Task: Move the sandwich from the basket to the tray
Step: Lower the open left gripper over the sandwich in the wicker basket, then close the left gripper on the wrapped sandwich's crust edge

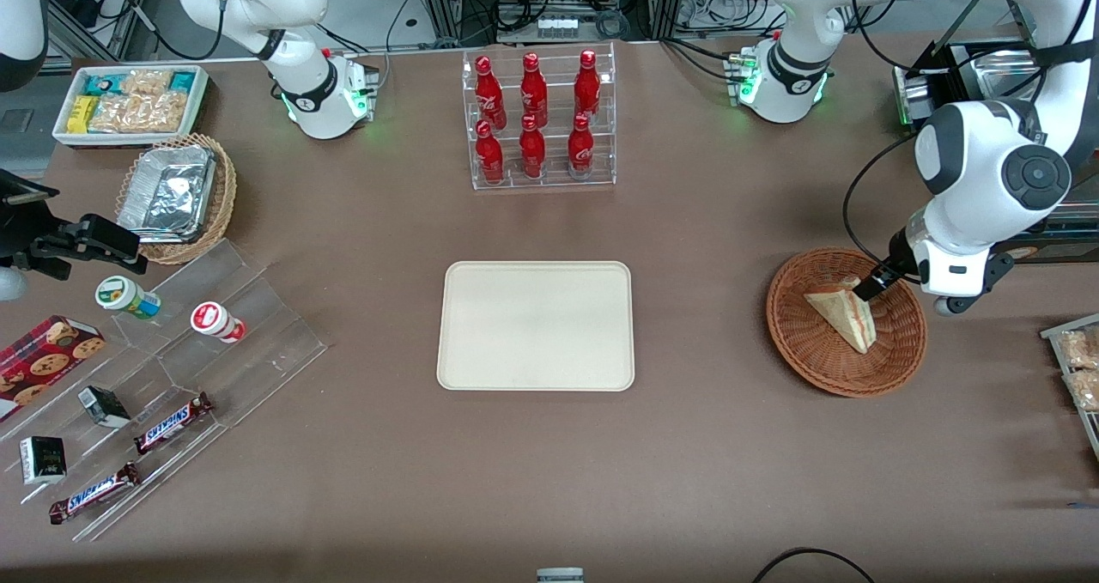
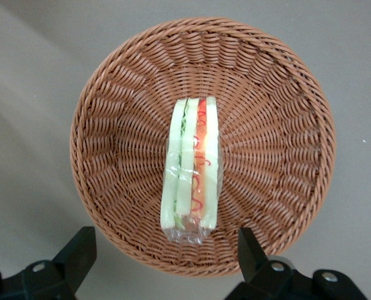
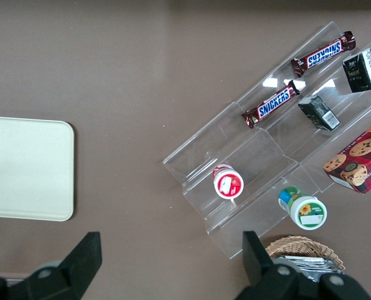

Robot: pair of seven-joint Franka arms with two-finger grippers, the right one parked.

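Brown table [image 1: 704, 325] surface carries the whole scene, with the cream tray [image 1: 481, 368] lying bare near its middle and the reddish-brown basket [image 1: 798, 343] well apart from it, toward the working arm's end. The sandwich [image 1: 843, 315] sits in the basket on one of its edges, its filling layers turned upward as the wrist view shows [image 2: 191, 169]. The gripper [image 2: 166, 259] hangs above the basket, its fingers [image 2: 79, 250] spread wide and holding nothing; from the front only a dark fingertip shows, close by the wedge's upper corner. By the look of it, the step in hand is the approach for the pick: nothing is grasped and the tray is still without its load. The sandwich's wrapped end lies between the two fingers but ahead of them, not yet within their span. The next move likely calls for advancing over the wedge and descending so the fingers straddle the bread faces, then closing gently on the soft slices.
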